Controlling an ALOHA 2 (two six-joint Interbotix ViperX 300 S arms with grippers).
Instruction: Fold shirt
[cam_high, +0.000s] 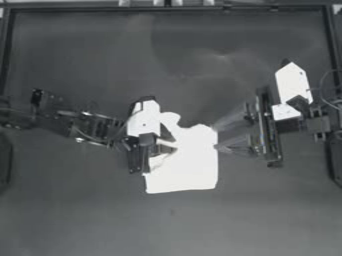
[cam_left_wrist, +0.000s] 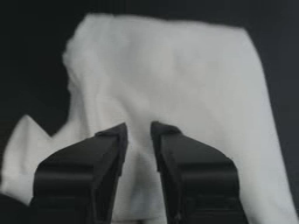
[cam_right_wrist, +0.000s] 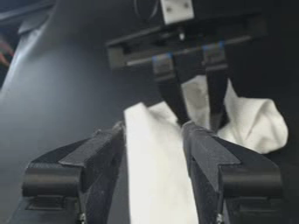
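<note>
Top view: the shirt (cam_high: 184, 162), partly folded, lies at the centre of the table (cam_high: 80, 60). The left gripper (cam_high: 141, 150) pinches its left edge with jaws nearly closed. The right gripper (cam_high: 230, 134), jaws closed on cloth, grips its right edge.

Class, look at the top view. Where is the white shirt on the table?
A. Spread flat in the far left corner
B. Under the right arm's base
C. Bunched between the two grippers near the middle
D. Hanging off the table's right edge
C: the shirt lies crumpled mid-table, with the left gripper on its left edge and the right gripper on its right.
</note>
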